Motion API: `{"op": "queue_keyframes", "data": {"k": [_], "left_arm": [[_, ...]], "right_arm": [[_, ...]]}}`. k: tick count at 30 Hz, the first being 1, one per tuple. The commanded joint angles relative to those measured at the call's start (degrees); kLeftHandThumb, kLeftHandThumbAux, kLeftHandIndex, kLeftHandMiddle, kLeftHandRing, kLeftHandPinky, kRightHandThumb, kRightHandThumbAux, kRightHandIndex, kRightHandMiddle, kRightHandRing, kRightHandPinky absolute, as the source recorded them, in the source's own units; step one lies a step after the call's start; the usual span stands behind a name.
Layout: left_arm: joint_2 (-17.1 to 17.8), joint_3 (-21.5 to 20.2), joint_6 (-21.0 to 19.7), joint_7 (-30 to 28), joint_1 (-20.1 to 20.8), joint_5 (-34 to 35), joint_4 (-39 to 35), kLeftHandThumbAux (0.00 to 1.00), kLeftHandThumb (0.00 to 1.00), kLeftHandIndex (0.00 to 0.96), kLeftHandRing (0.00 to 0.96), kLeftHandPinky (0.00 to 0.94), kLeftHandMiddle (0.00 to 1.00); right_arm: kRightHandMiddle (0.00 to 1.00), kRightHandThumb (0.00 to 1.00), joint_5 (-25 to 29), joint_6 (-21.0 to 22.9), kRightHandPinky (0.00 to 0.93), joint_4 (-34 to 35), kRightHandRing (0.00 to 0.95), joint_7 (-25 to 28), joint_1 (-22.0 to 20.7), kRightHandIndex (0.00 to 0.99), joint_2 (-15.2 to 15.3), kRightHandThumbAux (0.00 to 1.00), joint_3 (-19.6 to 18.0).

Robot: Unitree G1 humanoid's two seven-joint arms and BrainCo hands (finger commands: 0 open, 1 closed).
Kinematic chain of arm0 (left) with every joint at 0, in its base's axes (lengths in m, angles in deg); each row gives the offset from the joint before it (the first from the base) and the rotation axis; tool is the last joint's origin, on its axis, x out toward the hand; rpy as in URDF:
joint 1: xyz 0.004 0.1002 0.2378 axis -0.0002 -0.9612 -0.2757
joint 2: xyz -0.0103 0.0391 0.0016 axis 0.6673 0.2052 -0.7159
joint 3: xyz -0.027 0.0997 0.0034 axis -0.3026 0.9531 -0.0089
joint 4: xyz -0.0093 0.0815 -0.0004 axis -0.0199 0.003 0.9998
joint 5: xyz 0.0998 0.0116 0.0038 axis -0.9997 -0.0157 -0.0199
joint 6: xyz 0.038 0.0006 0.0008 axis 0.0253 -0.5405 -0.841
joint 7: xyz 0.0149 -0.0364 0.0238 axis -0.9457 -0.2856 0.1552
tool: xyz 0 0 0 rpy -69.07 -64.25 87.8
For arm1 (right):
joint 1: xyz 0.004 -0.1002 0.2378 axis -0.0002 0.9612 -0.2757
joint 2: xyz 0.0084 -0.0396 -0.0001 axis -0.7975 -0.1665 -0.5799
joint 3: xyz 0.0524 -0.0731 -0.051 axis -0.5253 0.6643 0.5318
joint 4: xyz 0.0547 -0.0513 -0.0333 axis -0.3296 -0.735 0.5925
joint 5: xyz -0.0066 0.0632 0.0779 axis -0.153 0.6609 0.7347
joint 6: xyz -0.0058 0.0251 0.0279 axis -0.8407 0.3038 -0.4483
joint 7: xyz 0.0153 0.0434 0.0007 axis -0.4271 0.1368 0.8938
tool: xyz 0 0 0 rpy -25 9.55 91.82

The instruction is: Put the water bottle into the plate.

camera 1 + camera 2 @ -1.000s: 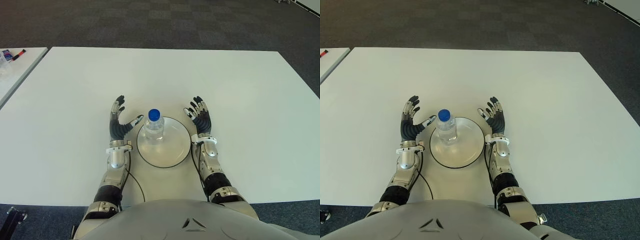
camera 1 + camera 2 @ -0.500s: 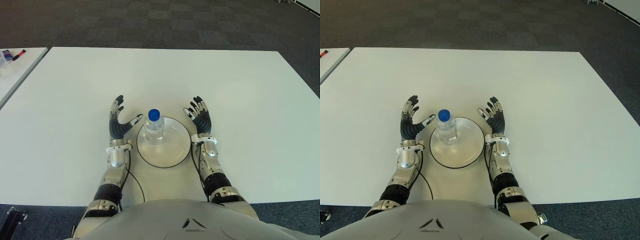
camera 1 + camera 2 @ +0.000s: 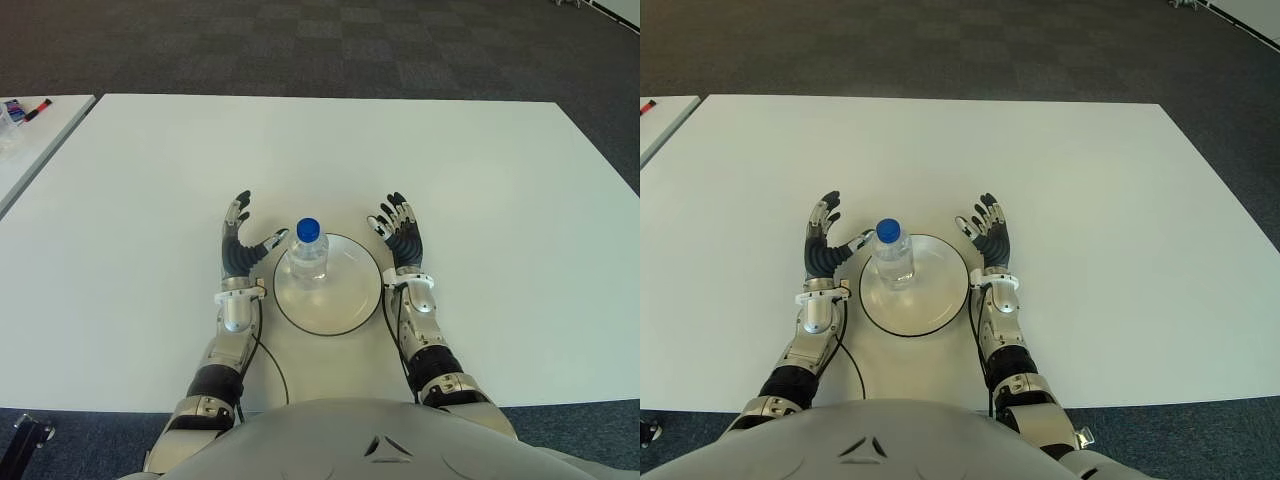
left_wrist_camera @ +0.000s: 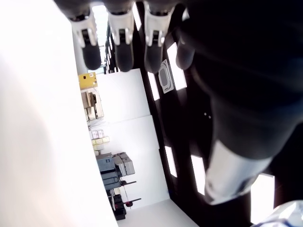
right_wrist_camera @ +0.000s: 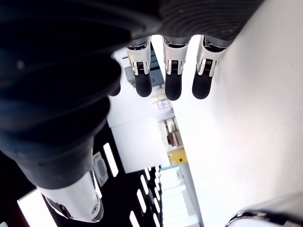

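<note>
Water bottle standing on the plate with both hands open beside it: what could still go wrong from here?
1. The water bottle stands upright on the plate, slightly left of centre; a nudge might tip it over.
2. The left hand's thumb points toward the bottle, so a careless withdrawal could clip it.
3. The right hand shows open beside the plate's right rim; pulling back might brush the plate.

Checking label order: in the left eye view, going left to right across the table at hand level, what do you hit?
left hand → water bottle, standing upright in the white plate → right hand. Both hands are open and empty, flanking the plate.
</note>
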Motion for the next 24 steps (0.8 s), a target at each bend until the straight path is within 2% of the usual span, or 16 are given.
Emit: {"op": "queue_keyframes", "data": {"k": [1, 7, 16, 24], "left_arm": [[0.57, 0.25, -1.73, 0.51, -1.75, -0.31, 2.91, 0.88, 0.0, 0.161, 0.136, 0.156, 0.15], [0.46, 0.39, -3.76, -0.47, -1.92, 0.41, 2.33, 0.877, 0.0, 0.165, 0.136, 0.153, 0.148], [-0.52, 0.0, -11.84, -3.19, -2.58, 3.97, -0.57, 0.902, 0.0, 0.148, 0.12, 0.138, 0.133], [-1.13, -0.27, -16.7, -5.18, -2.9, 6.72, -2.33, 0.93, 0.0, 0.136, 0.112, 0.136, 0.126]], "right_arm": [[0.101, 0.036, 0.6, 3.03, 0.138, -1.86, 0.097, -0.69, 3.31, 0.09, -8.13, 0.829, -0.2], [0.097, 0.038, 0.45, 3.25, 0.133, -1.54, 0.095, -0.55, 3.46, 0.086, -7.91, 0.822, -0.06], [0.099, 0.041, 0.43, 3.67, 0.135, -1.21, 0.095, -0.72, 3.51, 0.086, -7.83, 0.821, -0.23], [0.1, 0.048, 0.5, 4.62, 0.133, -0.79, 0.094, -1.25, 3.54, 0.089, -7.89, 0.822, -0.59]]}}
